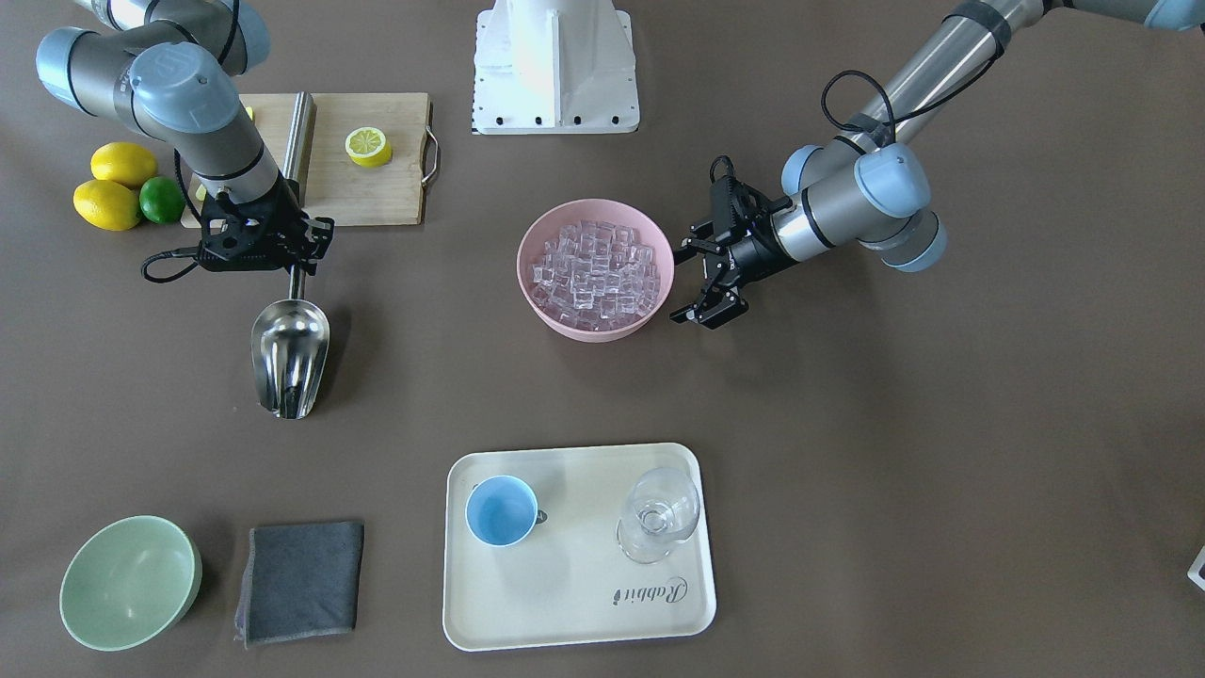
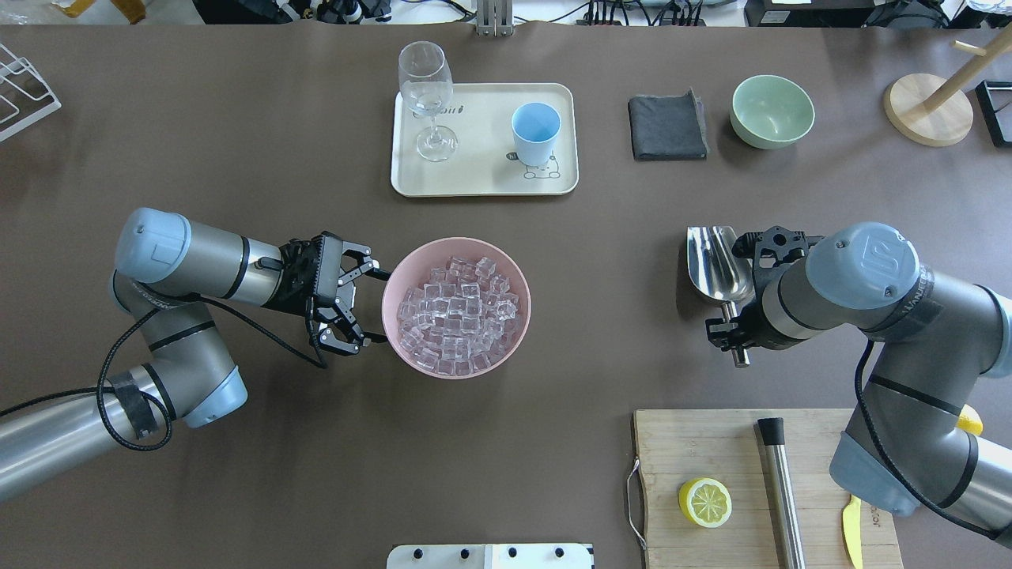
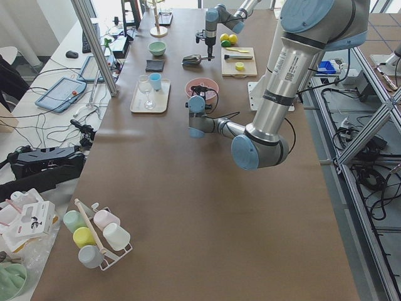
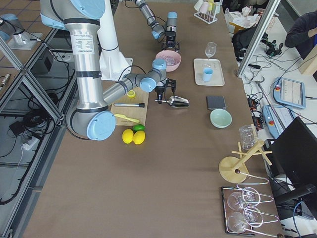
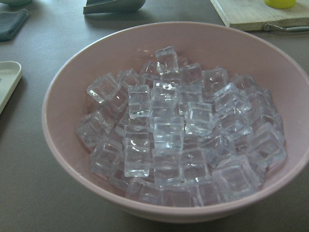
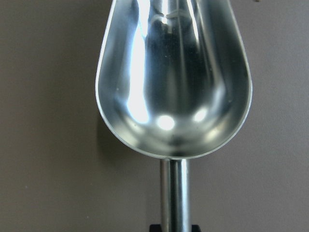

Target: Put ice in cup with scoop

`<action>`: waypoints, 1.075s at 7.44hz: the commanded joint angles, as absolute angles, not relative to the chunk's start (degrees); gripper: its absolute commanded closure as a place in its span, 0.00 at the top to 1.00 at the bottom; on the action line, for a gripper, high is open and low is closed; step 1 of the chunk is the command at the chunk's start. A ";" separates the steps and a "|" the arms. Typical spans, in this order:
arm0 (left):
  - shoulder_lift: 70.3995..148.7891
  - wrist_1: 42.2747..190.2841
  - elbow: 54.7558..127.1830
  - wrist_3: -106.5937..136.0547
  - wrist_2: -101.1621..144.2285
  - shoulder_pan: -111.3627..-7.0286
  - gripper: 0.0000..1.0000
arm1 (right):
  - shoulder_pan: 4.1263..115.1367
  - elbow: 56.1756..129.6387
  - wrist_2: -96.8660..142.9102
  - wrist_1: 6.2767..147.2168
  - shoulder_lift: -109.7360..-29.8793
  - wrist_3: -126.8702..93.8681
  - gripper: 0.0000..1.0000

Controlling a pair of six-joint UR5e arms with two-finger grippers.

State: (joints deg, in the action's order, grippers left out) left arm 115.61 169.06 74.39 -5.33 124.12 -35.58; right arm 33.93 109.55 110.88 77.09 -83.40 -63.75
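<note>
The ice (image 1: 595, 268) lies heaped in the pink bowl (image 1: 565, 328) at mid-table in the front view. The scoop (image 1: 290, 353) sits well off to the robot's right, with the right gripper (image 1: 299, 256) clamped on its handle. From overhead, the left gripper (image 2: 375, 308) is spread wide just beside the bowl's rim, grasping nothing, and the cup (image 2: 535, 130) waits on the far tray (image 2: 482, 183). The right wrist camera shows the trough empty. I'd carry it level to the bowl, then dig in low and shallow.
</note>
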 commanded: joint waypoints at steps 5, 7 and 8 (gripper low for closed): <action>114.43 170.33 74.35 -4.22 124.89 -36.55 0.98 | 34.45 117.77 106.19 85.61 -84.11 -48.16 0.00; 114.43 170.25 74.36 -4.13 126.47 -37.35 0.98 | 34.54 117.34 105.56 86.22 -82.37 -48.25 0.00; 114.52 170.33 74.36 -4.04 126.47 -37.44 0.98 | 34.63 116.03 105.56 86.22 -81.05 -49.21 0.00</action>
State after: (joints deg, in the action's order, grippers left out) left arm 114.46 170.30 74.35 -4.15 125.91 -37.05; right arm 34.50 117.47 105.88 85.91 -83.08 -48.27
